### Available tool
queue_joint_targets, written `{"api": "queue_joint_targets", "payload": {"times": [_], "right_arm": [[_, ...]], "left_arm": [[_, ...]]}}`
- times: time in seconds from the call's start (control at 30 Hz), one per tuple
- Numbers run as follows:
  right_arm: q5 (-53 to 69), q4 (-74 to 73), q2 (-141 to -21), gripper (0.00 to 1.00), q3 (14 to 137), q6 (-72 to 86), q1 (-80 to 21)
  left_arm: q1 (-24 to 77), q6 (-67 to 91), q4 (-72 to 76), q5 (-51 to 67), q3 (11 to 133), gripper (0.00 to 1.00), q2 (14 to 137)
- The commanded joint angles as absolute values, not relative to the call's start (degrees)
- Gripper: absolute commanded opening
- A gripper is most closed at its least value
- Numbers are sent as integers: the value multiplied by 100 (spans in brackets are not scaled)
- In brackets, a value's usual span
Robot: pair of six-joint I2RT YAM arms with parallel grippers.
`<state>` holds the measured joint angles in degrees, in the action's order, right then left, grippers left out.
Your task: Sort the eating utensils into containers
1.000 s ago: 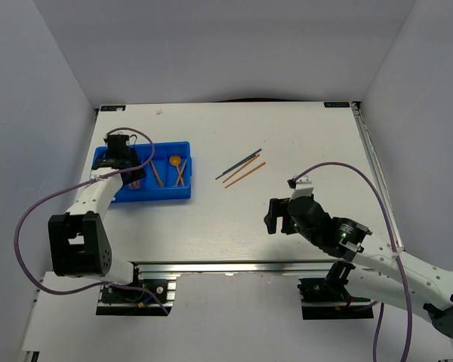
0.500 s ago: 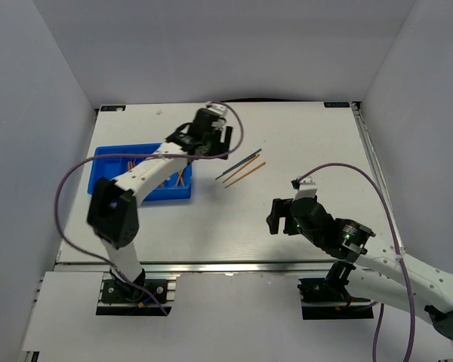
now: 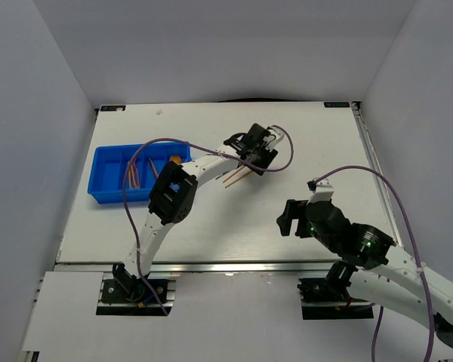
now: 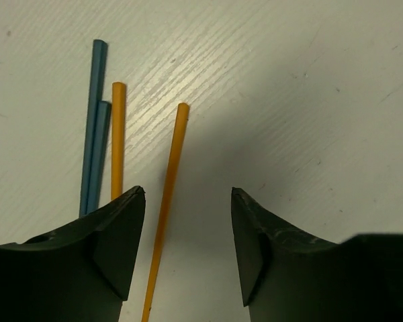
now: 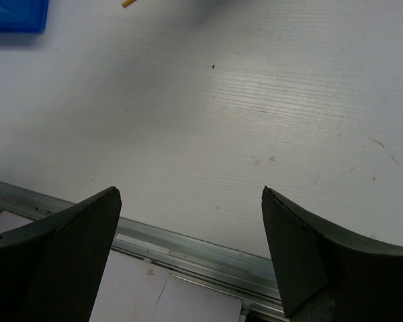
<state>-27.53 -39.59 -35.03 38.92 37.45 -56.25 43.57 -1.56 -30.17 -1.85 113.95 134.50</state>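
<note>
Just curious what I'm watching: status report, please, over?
Left gripper open over an orange stick. Right gripper open, empty. Blue tray holds some utensils. Nothing in the way.

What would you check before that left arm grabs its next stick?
1. Left gripper open: ok, jaws apart.
2. Orange stick between the jaws: ok, though off-centre.
3. Neighbours clear of the fingers: not ok, the second orange stick and the blue sticks run behind one finger.
4. Right gripper out of the way: ok, open, far from the sticks.
5. Blue tray has room: ok.
</note>
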Motion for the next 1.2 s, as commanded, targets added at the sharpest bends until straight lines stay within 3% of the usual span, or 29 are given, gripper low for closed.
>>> {"api": "queue_joint_targets", "payload": {"times": [0.0, 0.13, 0.33, 0.8, 1.0, 1.03, 1.17], "right_arm": [[-2892, -4166, -3410, 89, 4218, 3815, -5599], [-2874, -4201, -3410, 89, 4263, 3771, -5607], [-2909, -4184, -3428, 89, 4263, 3744, -5607], [-2848, -4122, -3445, 89, 4263, 3656, -5599], [-2821, -4105, -3358, 89, 4245, 3648, -5599], [-2821, -4104, -3331, 89, 4236, 3647, -5607], [-2813, -4087, -3322, 89, 4236, 3647, -5599]], "left_arm": [[4359, -369, -3112, 0, 11707, 62, 13482], [4359, -404, -3067, -9, 11742, 57, 13640], [4394, -404, -3208, 123, 11883, 40, 13948], [4456, -334, -3541, 114, 11707, 35, 14335], [4719, -273, -3525, -228, 11374, 10, 14230], [4798, -229, -3507, -281, 11338, 0, 14195], [4966, -53, -3323, -448, 11206, 0, 13905]]}}
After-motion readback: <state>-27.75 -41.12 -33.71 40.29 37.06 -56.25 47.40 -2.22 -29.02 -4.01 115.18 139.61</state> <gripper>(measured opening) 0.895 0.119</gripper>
